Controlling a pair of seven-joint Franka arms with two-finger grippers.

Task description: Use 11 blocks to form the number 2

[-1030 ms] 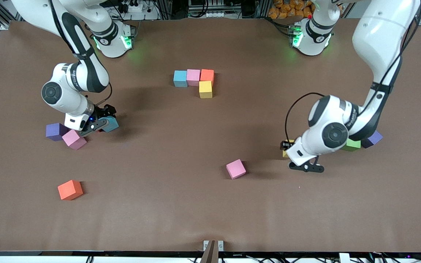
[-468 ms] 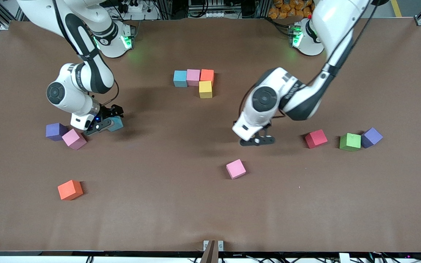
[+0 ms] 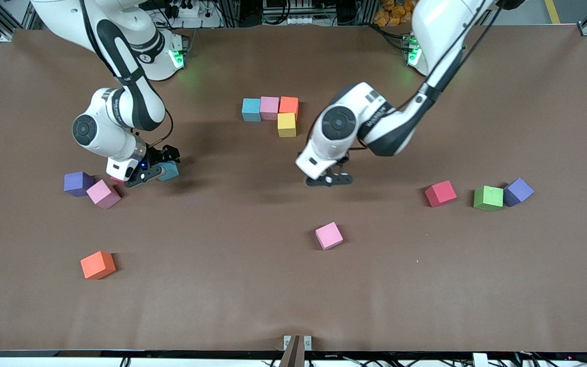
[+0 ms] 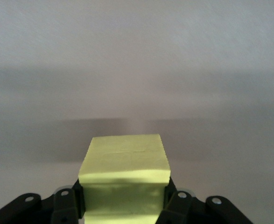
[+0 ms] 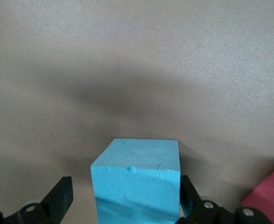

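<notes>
A yellow block [image 4: 124, 170] is up off the table with my left gripper [image 3: 330, 179] shut on it, over bare table a little nearer the camera than the started figure. That figure is a row of blue [image 3: 251, 109], pink [image 3: 269, 107] and orange [image 3: 289, 105] blocks with a yellow block [image 3: 287, 125] below the orange. My right gripper [image 3: 157, 171] is open and straddles a blue block [image 5: 136, 179] resting on the table, one finger against it and the other apart. A red block [image 5: 272, 198] lies just beside it.
Loose blocks lie about: pink [image 3: 328, 236] mid-table, pink [image 3: 103, 194] and purple [image 3: 78, 183] by the right arm, orange [image 3: 98, 265] nearer the camera. Red [image 3: 440, 193], green [image 3: 488, 198] and purple [image 3: 518, 191] lie toward the left arm's end.
My left arm has swung with the yellow block from beside the green block toward the started figure, uncovering the red block. My right gripper and the blue block have shifted slightly toward mid-table.
</notes>
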